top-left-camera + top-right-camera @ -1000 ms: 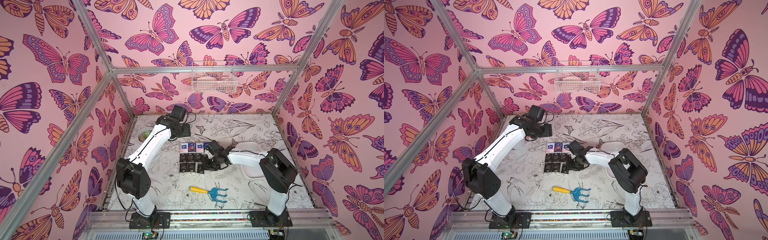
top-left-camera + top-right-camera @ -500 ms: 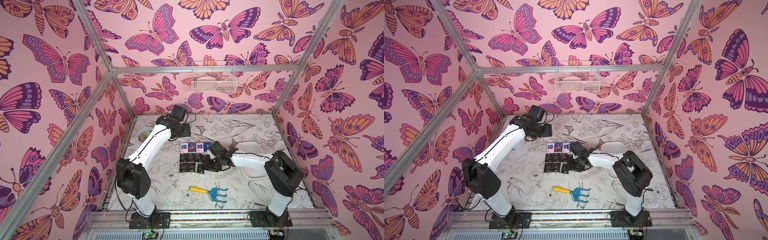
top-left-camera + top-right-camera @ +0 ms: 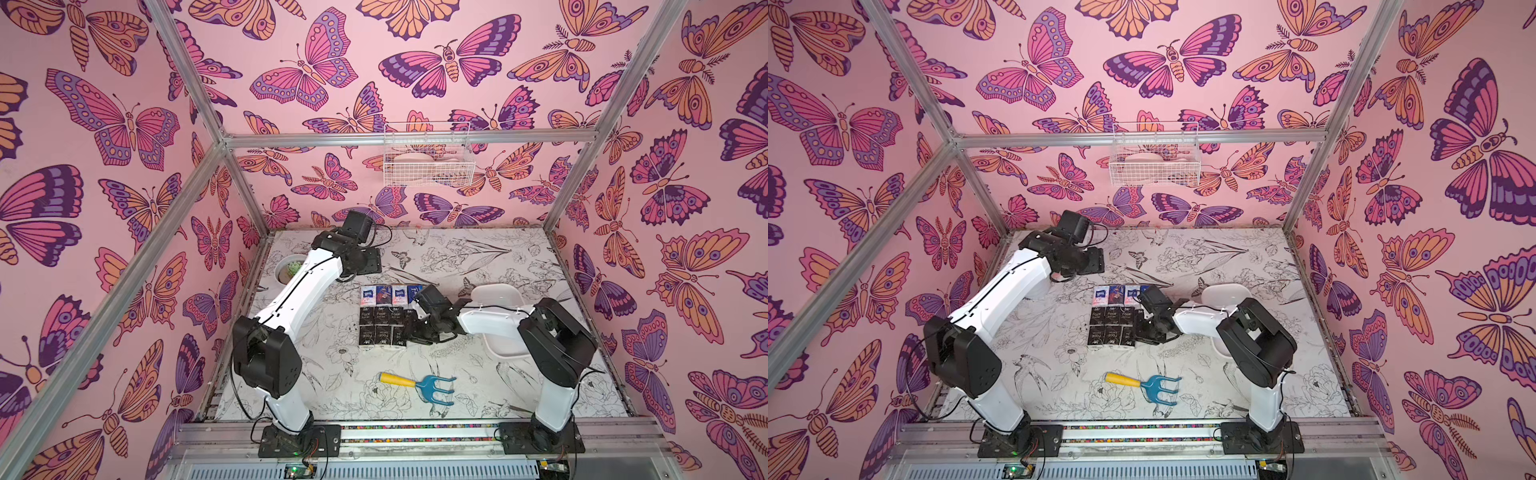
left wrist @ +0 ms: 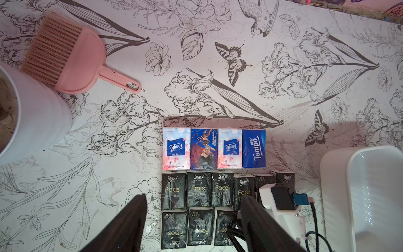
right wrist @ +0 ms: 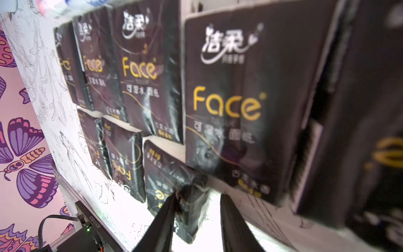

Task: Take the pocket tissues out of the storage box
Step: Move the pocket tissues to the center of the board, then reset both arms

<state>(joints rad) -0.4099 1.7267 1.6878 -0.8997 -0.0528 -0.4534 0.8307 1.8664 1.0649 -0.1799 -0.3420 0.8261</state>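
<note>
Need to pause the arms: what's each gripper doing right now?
Left gripper: open, holding nothing.
Right gripper: open, jaws astride one corner of a black plastic-wrapped Face tissue packet, not clamped.

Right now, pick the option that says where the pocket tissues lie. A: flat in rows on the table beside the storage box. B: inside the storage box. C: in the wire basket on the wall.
A: the pocket tissues lie flat in three rows on the table, beside the storage box, and the part of its inside that shows holds none.
</note>
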